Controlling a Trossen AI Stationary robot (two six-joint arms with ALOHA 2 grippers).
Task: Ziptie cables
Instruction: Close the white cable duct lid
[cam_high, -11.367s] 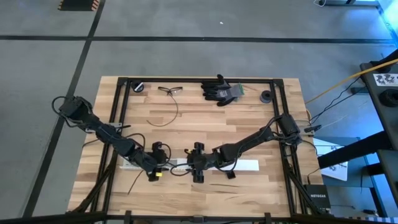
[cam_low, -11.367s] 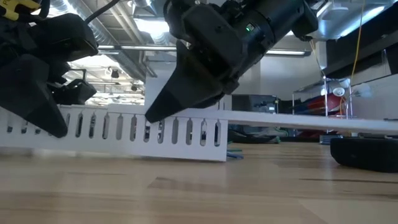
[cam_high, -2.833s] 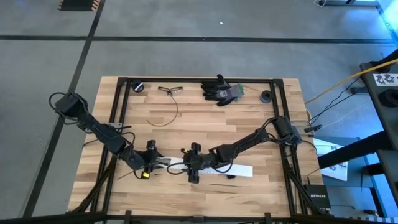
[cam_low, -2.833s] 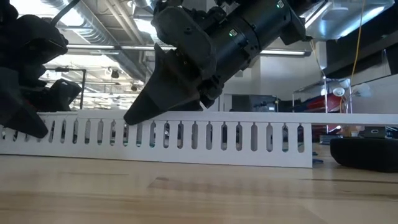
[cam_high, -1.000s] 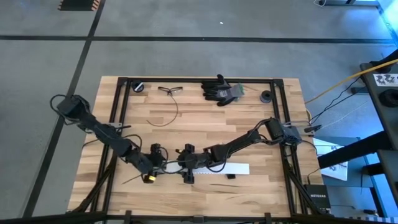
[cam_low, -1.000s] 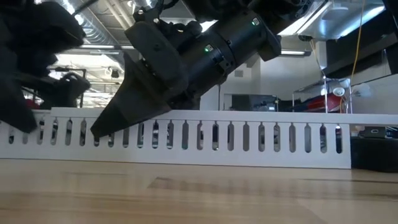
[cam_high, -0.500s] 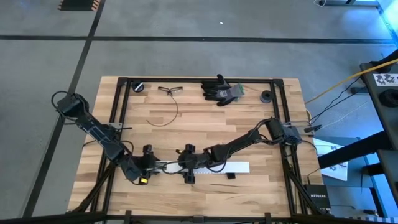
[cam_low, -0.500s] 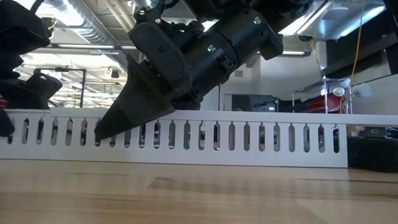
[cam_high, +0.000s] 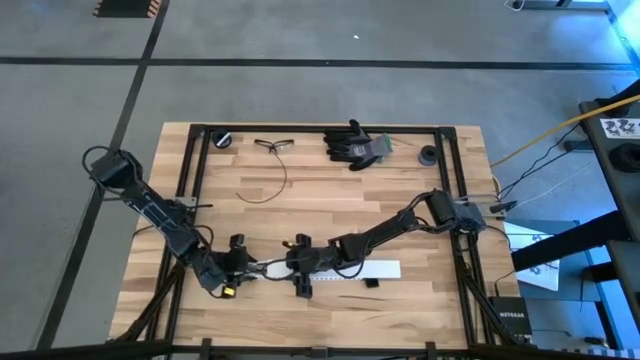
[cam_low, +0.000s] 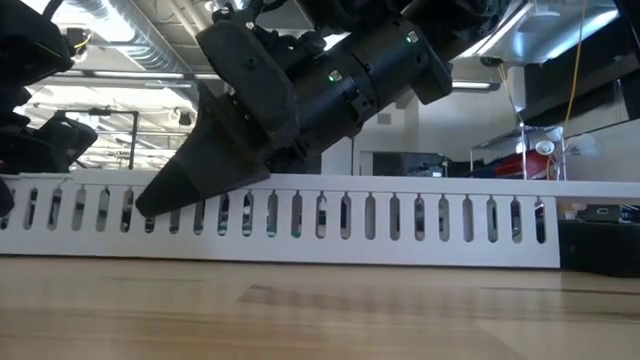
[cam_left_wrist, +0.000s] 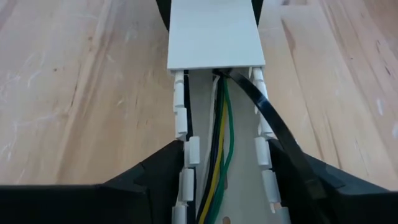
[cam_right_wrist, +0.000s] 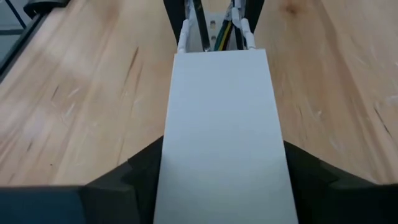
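A long white slotted duct (cam_high: 380, 269) lies flat along the near part of the table, and a flat white cover (cam_right_wrist: 221, 112) sits over most of it. At its uncovered left end, green, yellow and black cables (cam_left_wrist: 221, 143) run along the inside. A black ziptie (cam_left_wrist: 267, 118) slants out from under the cover and over one wall. My left gripper (cam_left_wrist: 227, 155) straddles that uncovered end. My right gripper (cam_right_wrist: 221, 155) straddles the covered part just to the right. A thin dark looped strip (cam_high: 268, 185) lies farther back on the table. My left gripper has the duct's uncovered left end between its two fingers, one against each slotted side wall (cam_left_wrist: 188, 152). It comes slanting down from the table's left, with the fingers lying along the duct. The duct rests flat on the table. My right gripper has the covered part of the duct between its two fingers, one against each long side of the cover (cam_right_wrist: 169, 163). It comes slanting down from the table's right, with the fingers lying along the duct (cam_low: 400, 215). The duct rests on the table.
A black glove (cam_high: 355, 145), safety glasses (cam_high: 273, 145) and two small round black parts (cam_high: 221, 139) (cam_high: 428, 154) lie along the far edge. A black frame (cam_high: 190, 180) runs round the table. Bare wood lies between the duct and the far items.
My left gripper has gone along the duct toward the table's left edge, then stopped. My right gripper has moved to the left, sinking slightly. The duct has slid to the right on the table.
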